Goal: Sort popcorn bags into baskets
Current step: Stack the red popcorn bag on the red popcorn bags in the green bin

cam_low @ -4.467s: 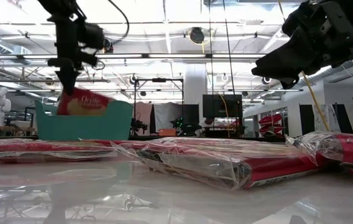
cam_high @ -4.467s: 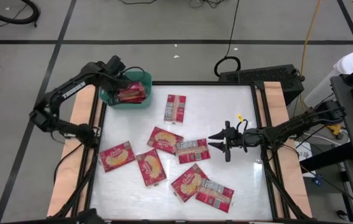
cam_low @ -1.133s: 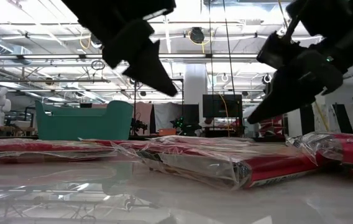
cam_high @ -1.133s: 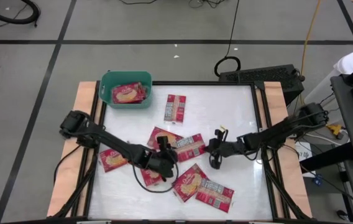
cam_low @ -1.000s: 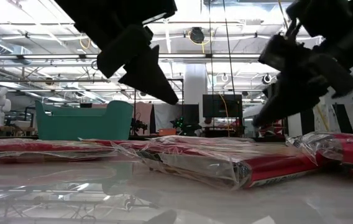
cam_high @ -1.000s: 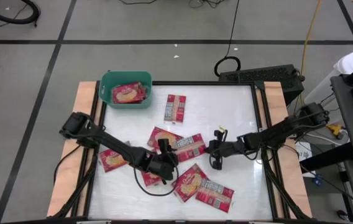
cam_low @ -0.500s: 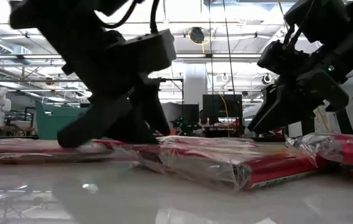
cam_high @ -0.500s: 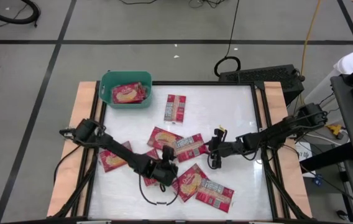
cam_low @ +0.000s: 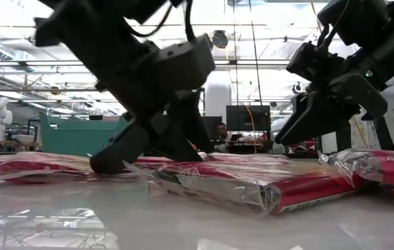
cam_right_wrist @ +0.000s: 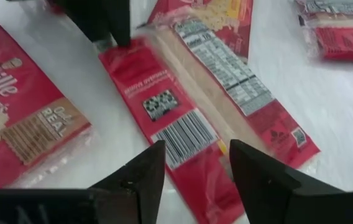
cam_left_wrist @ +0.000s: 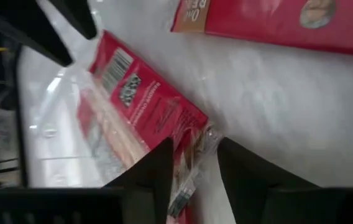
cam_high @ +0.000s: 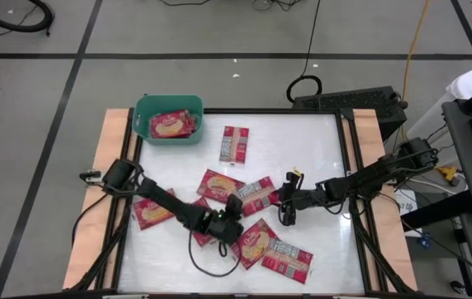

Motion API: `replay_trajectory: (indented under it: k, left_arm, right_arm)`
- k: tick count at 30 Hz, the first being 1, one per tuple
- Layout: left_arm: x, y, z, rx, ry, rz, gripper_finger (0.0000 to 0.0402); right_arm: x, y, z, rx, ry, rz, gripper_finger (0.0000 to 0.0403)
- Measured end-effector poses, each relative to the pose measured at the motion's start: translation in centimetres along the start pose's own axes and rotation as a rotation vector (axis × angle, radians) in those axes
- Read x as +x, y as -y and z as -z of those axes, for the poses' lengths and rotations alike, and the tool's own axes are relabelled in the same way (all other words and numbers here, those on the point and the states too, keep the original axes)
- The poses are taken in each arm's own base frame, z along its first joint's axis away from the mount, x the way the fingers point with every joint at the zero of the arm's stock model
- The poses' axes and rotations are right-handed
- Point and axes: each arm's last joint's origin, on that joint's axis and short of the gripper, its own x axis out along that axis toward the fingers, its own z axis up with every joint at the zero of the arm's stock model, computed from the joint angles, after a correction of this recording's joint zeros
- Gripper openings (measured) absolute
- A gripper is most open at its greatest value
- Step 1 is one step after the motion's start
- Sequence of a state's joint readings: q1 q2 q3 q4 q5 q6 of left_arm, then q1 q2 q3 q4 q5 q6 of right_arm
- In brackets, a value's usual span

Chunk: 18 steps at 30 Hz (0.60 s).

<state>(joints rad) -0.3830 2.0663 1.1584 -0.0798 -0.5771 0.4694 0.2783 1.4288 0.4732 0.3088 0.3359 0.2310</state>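
Red popcorn packets lie scattered flat on the white table. One packet lies print side up [cam_high: 255,197], and both grippers stand at it from opposite ends. My left gripper [cam_high: 236,213] is open, low at its left end; in the left wrist view [cam_left_wrist: 195,168] its fingers straddle the clear wrap seam of that packet [cam_left_wrist: 145,106]. My right gripper [cam_high: 281,202] is open at the right end; in the right wrist view [cam_right_wrist: 195,177] the same packet [cam_right_wrist: 183,99] runs away from its fingers. The teal basket [cam_high: 140,115] at the far left corner holds a packet [cam_high: 172,125]. My left gripper has its open fingers on either side of the packet's wrap seam [cam_left_wrist: 192,180] at its left end, slanting down from the table's left. One fingertip [cam_low: 107,164] reaches table level. Whether the fingers touch the packet, I cannot tell.
Other packets lie at the far middle [cam_high: 234,144], centre [cam_high: 218,184], left [cam_high: 147,213], under the left arm [cam_high: 196,234] and near right [cam_high: 253,241] [cam_high: 287,260]. A raised frame rims the table [cam_high: 341,166]. Bare table shows right of the grippers.
My left gripper has come down from well above the table to table level and moved toward the right and near edge, to the print-side packet's left end. My right gripper has sunk well down. The packet between the grippers has turned and shifted a little; the others on the table have stayed in place.
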Motion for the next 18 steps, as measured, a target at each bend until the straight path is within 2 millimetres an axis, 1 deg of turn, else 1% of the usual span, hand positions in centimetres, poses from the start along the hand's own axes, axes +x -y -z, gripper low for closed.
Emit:
replay_trajectory:
  k: [4,8,9,15,18]
  left_arm:
    - [0.8,-1.0,0.6,-0.031,0.007,0.043,0.0084]
    - [1.3,-1.6,0.9,-0.045,-0.004,0.035,0.0020]
    - [1.3,-1.6,0.9,-0.050,-0.003,0.031,0.0011]
    - [0.0,-3.1,0.5,-0.130,0.040,-0.012,0.0004]
    - [-1.9,-5.2,0.1,-0.235,0.087,-0.050,0.0003]
  right_arm:
    - [0.0,-0.1,-0.2,0.003,0.018,-0.008,0.0171]
    - [-0.1,-0.3,-0.2,-0.005,0.021,-0.014,0.0171]
    - [-0.1,-0.3,-0.2,-0.007,0.021,-0.015,0.0171]
    - [-1.1,-0.6,-0.9,-0.011,0.075,-0.014,0.0171]
    - [-2.2,-0.6,-1.6,-0.029,0.138,0.007,0.0171]
